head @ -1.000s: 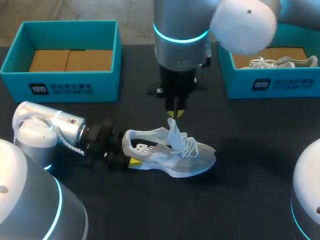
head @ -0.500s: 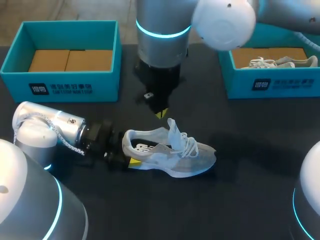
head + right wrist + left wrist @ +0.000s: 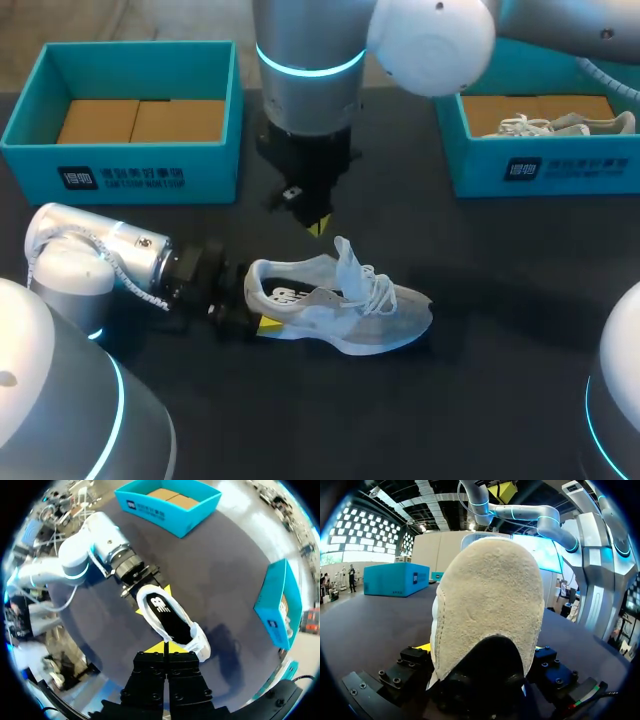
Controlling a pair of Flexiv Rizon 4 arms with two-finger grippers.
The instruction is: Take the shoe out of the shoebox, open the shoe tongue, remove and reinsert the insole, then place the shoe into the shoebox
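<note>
A pale sneaker [image 3: 340, 300] lies on its sole in the middle of the dark table, toe to the right, with its tongue [image 3: 346, 257] standing upright. My left gripper [image 3: 256, 322] lies low at the left, its yellow-tipped fingers pressed against both sides of the heel [image 3: 490, 610]. From above, the sneaker's [image 3: 167, 615] dark insole shows in the right wrist view. My right gripper [image 3: 318, 226] hangs above and left of the tongue, shut and holding nothing; its tips [image 3: 164, 648] are pressed together.
A teal shoebox [image 3: 120, 165] with a cardboard bottom stands at the back left. Another teal shoebox [image 3: 545, 170] at the back right holds a second pale shoe [image 3: 565, 124]. Bare dark table lies in front of and to the right of the sneaker.
My right gripper has drawn away from the tongue's tip, going left and slightly back. The tongue stays upright. The left arm and the sneaker have not moved.
</note>
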